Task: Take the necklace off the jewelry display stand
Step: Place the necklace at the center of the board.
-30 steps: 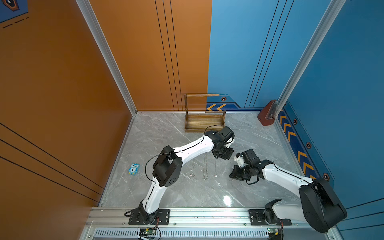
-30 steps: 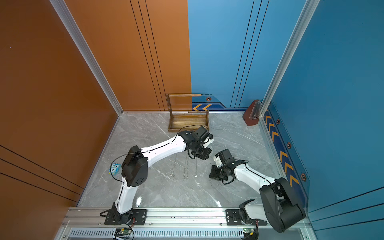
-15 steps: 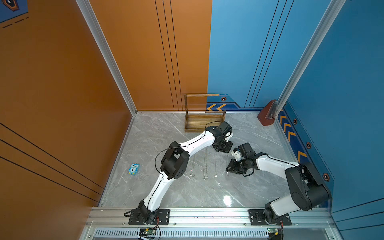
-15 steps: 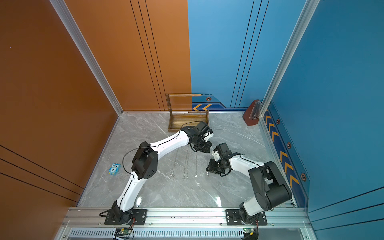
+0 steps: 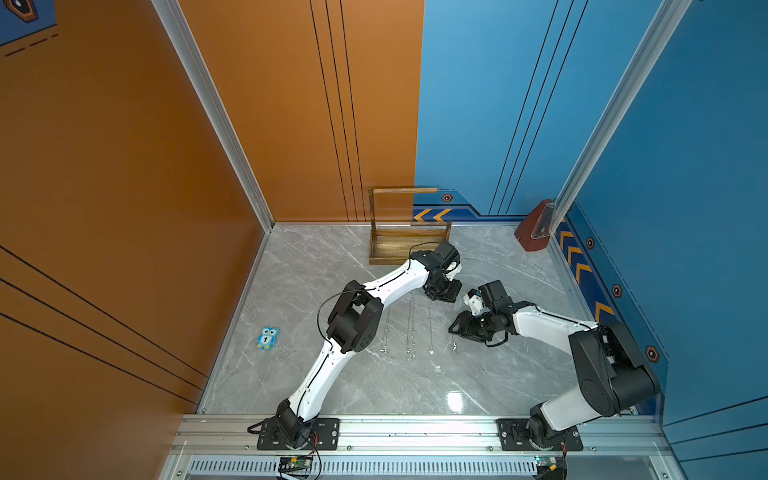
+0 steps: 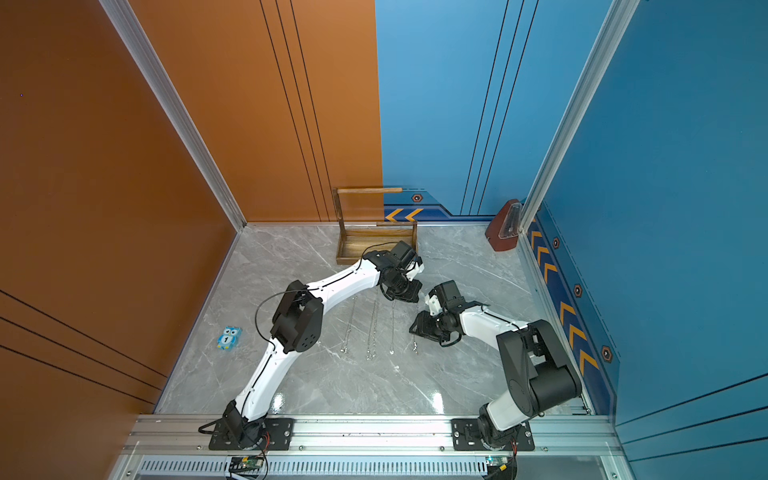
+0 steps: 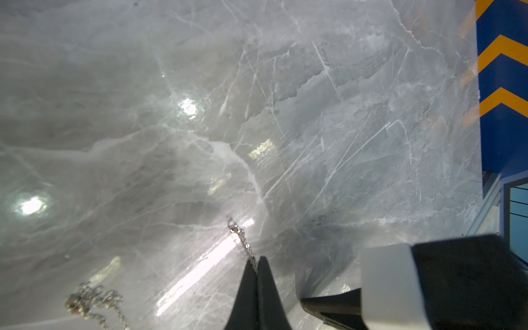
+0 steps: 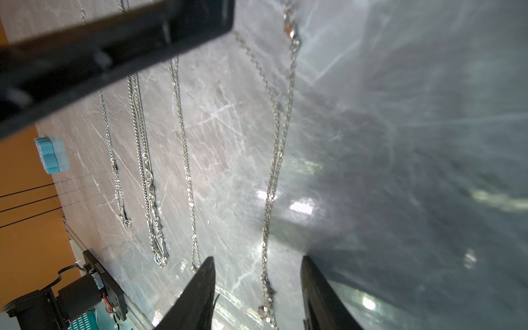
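Right fingers [image 8: 200, 291] apart, necklace [image 8: 275, 160] between; three chains [image 8: 185, 155] beside.

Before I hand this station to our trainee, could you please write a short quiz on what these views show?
1. True or false: the right gripper is shut on a chain.
2. How many necklaces lie along the marble table? A) two B) four C) six
3. What is the left gripper shut on?
Key: 1 false, it is open. 2 B. 3 The end of a necklace chain.
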Motion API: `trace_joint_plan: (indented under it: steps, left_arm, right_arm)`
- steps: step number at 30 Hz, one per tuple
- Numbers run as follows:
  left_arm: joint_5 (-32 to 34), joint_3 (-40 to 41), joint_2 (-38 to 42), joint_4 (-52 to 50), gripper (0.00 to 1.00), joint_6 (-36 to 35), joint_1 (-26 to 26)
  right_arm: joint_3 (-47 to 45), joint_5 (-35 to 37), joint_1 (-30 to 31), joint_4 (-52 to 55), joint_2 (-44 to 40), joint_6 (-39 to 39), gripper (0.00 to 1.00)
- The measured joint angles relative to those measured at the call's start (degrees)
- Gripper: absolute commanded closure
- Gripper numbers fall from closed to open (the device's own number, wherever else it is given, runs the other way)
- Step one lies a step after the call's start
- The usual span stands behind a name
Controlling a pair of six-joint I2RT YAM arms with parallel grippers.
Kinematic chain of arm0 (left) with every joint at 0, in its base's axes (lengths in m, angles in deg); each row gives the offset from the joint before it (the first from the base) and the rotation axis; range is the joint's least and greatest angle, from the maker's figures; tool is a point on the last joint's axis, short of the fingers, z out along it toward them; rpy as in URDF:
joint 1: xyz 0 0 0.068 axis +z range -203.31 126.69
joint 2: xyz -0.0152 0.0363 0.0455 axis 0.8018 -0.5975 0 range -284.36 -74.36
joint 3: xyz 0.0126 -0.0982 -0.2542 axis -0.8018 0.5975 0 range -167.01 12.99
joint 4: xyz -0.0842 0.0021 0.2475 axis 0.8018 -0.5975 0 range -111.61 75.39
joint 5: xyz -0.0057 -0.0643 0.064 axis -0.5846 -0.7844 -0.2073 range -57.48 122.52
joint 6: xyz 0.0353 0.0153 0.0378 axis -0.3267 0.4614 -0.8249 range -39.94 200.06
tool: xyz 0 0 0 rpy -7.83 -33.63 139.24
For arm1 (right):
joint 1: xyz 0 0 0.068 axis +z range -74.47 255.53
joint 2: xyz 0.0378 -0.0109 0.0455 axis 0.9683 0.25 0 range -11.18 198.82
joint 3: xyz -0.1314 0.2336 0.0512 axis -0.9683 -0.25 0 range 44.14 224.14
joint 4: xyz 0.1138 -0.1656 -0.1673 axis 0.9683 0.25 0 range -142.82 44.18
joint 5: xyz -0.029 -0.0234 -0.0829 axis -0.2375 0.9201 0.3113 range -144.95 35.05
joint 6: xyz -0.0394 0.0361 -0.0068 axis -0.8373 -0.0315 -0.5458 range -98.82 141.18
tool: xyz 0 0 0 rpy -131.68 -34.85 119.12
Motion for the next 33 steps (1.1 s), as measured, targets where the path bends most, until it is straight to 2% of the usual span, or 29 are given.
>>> trace_joint_plan:
  steps: [1,2,5,14,26,29,30,31,33]
  left_arm:
    - [0.22,-0.24,-0.22,-0.09,1.0,-0.07,0.04]
    - [0.5,-0.72,-0.55,-0.22,1.0,-0.15,0.09]
    - [1.22,-2.56,-1.6,-0.24,1.0,-0.22,0.24]
    - [2.71,-5.55,-4.7,-0.48,1.0,-0.22,1.22]
    - [4.0,-6.19,-4.79,-1.29,1.0,-0.22,1.97]
    - [4.0,-6.19,-4.79,-1.29,0.82,-0.39,1.97]
    - [3.98,-6.19,-4.79,-1.29,0.68,-0.59,1.97]
    - [3.98,-6.19,-4.79,-1.31,0.6,-0.5,1.97]
    - [3.98,-6.19,-4.79,-1.31,0.6,-0.35,1.95]
  right_arm:
    - [-0.52,0.15,-0.28,-0.46,-0.55,0.24,0.41]
    - [-1.27,0.15,-0.68,-1.01,-1.33,0.81,0.31]
    - [-3.5,1.22,-1.88,-2.78,-4.33,1.6,0.23]
    - [-9.53,2.8,-5.18,-4.11,-12.57,2.56,0.21]
    - [-14.75,5.4,-7.8,-4.24,-22.12,2.69,0.17]
    - [-15.34,5.95,-8.26,-4.26,-23.61,2.73,0.17]
    - [-15.45,6.23,-8.35,-4.28,-23.91,2.73,0.17]
    - [-15.52,6.34,-8.46,-4.28,-24.06,2.73,0.17]
    - [-15.56,6.84,-8.61,-4.26,-24.24,2.75,0.17]
